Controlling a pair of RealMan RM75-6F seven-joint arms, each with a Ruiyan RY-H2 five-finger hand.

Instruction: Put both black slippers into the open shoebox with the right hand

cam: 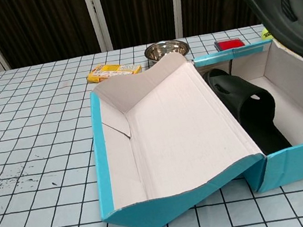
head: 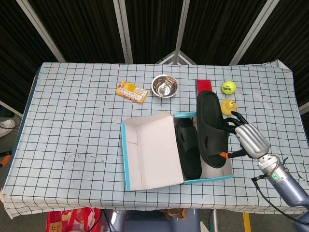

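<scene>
Silver right hand [head: 250, 139] in head view, fingers wrapped on second black rubber slipper [head: 211, 127] held above right half of open blue cardboard shoebox [head: 129, 159], first black slipper [head: 188, 146] lying inside; chest view, held slipper's sole [cam: 279, 3] hanging over box's right compartment.

Head view: high up, looking steeply down on the whole table with its white black-grid cloth [head: 72, 121], dark curtain behind, far edge at top. Wide, fairly far. Chest view: low, near table height, facing forward across the table [cam: 22, 113], very close to the open blue cardboard shoebox with white lining [cam: 169, 145], which fills most of it. Shared: shoebox [head: 154, 152], steel bowl [head: 164, 86] [cam: 166, 48], yellow snack packet [head: 131, 91] [cam: 113, 71], red flat box [head: 203, 85] [cam: 229, 44], far half of table
</scene>
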